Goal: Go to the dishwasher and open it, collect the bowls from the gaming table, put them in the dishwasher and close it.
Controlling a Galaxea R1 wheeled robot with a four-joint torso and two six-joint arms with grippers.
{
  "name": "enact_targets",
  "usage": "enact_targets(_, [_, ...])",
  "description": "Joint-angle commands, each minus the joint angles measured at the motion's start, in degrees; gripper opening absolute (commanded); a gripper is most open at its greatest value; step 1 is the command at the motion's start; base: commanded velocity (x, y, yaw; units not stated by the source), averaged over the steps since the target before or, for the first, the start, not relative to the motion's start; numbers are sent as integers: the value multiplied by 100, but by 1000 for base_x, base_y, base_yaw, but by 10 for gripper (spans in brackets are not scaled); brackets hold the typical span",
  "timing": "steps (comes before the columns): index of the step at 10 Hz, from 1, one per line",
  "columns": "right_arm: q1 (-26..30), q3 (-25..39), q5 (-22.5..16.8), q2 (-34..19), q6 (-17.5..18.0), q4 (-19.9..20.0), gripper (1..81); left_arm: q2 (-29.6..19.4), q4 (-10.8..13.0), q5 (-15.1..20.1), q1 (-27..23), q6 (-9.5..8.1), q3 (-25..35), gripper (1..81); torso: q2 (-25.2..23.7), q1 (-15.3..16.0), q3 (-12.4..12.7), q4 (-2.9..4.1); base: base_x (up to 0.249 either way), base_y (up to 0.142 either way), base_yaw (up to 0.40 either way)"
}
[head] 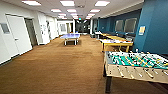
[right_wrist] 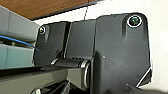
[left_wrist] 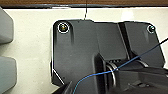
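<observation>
Where brown carpet spreads, one gaming table [head: 136, 65] near right, one ping-pong table [head: 71, 36] far; claws' state unclear

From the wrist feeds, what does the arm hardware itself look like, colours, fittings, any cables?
In both wrist views the hardware is a wide dark grey plate with rounded corners and round, ringed fittings near those corners. A jointed dark bar with a metallic collar sits beside it. A thin blue cable runs across the left arm's plate, and a blue cable also shows on the right.
</observation>
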Motion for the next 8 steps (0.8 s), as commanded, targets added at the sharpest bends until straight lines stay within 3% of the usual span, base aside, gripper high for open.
enact_targets(1, [279, 6, -304, -23, -22, -40, 811, -55, -31, 263, -335, 21, -3, 811, 0, 0, 0, 0, 0, 0, -132])
enact_targets(3, [279, -21, -304, -15, -30, -40, 811, -38, -31, 254, -335, 12, -3, 811, 0, 0, 0, 0, 0, -228, 0])
enact_targets(8, [270, -38, -304, -5, -22, -49, 811, 58, -31, 298, -335, -14, -178, 811, 0, -2, 0, 0, 0, 0, 0])
